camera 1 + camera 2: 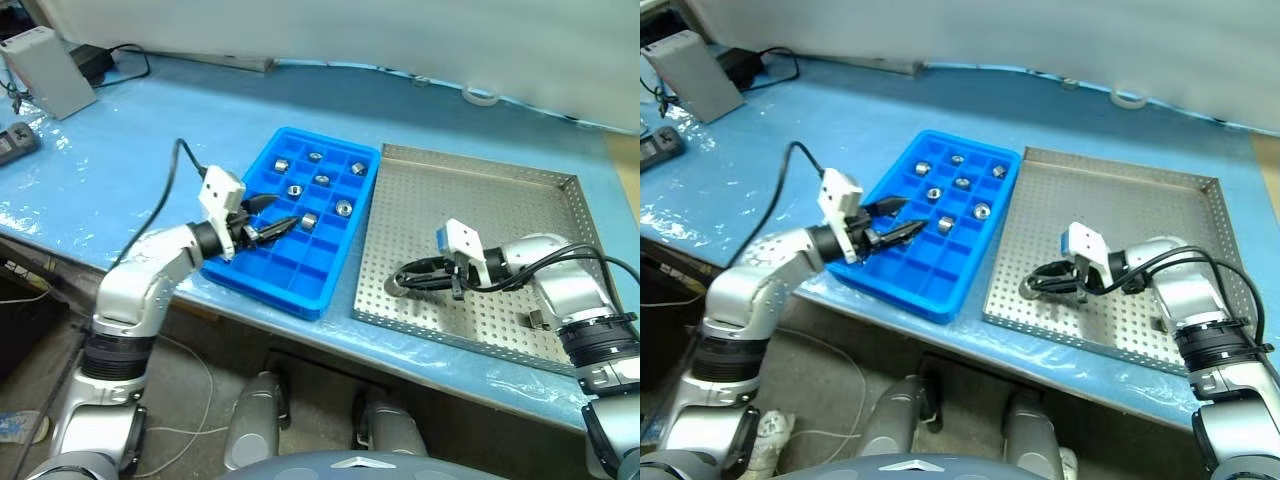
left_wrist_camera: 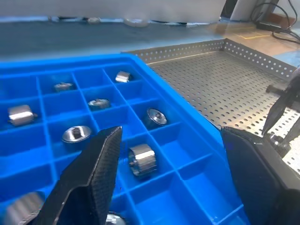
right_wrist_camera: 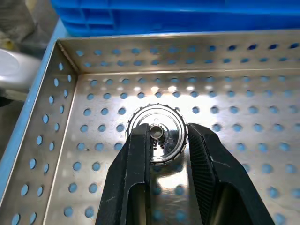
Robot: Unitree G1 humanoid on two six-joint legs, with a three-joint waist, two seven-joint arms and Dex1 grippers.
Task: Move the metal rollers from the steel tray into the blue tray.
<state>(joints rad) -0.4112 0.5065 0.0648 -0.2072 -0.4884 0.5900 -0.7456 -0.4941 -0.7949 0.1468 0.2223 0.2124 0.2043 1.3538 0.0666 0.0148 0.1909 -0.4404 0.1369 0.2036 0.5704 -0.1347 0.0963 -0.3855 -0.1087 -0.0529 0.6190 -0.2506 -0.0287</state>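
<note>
Clamping roller (image 3: 158, 133) between right fingers (image 3: 133, 159) over steel tray (image 3: 70, 140); left fingers (image 2: 101, 159) wide.

The setting is a workshop or industrial test bench. A long worktop (image 1: 150, 130) covered in blue protective film carries a perforated steel tray (image 1: 480, 190) on the right and a blue tray (image 1: 262, 270) of square compartments beside it, holding machined metal rollers (image 1: 322, 180). At the far left stand a grey equipment box (image 1: 48, 70) and a black power adapter (image 1: 92, 62) with trailing cables. A roll of tape (image 1: 482, 96) lies at the far edge. Loose cabling lies on the floor under the worktop.
</note>
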